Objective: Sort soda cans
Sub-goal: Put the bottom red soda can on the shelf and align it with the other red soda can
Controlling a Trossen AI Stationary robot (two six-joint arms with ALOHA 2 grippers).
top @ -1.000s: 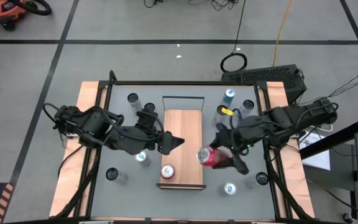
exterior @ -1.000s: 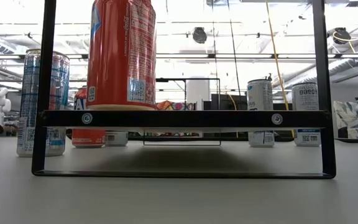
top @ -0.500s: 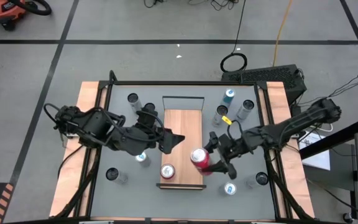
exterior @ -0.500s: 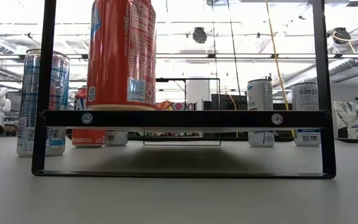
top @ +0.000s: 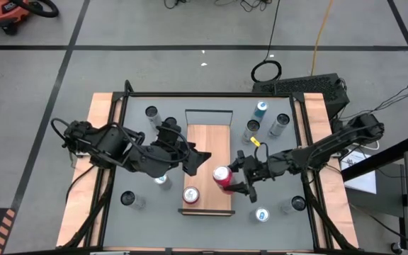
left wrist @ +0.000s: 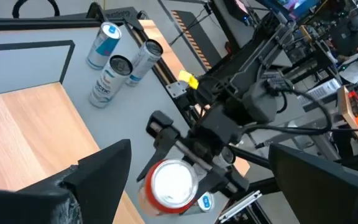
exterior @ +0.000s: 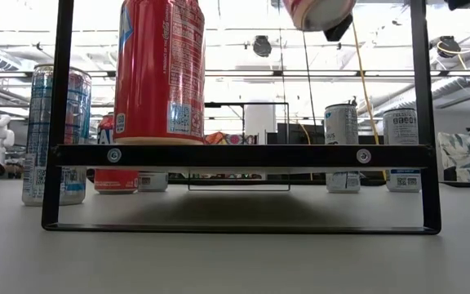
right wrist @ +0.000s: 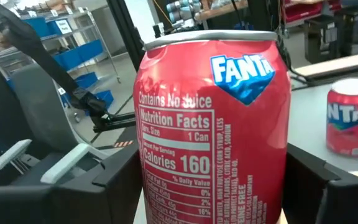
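Observation:
A red soda can (top: 222, 177) hangs over the right part of the wooden platform (top: 207, 138), with my right gripper (top: 231, 178) shut on it. In the low view its underside (exterior: 317, 12) shows high above the platform's black frame (exterior: 243, 155). A second red can (top: 190, 195) stands on its base on the platform's near end. My left gripper (top: 198, 160) hovers open over the platform's left edge, holding nothing. Blue and silver cans stand on the grey table at both sides of the platform. My right gripper pinches the red can's side wall (right wrist: 166, 186) between its two fingers (right wrist: 114, 180), one on each side of the can. The fingers come level from the table's right side. The can is lifted clear of the platform, nearly upright with its top up.
Right of the platform stand a blue can (top: 262, 108) and two silver cans (top: 282, 120), (top: 252, 127) at the far end, and two more cans (top: 262, 214), (top: 297, 204) at the near end. On the left stand cans (top: 151, 112), (top: 161, 179), (top: 127, 199).
My right gripper has carried the red can down and toward the table's left edge, from the platform's right edge to over it. The can, tipped over before, now stands nearly upright, and its underside has come into the low view from above.

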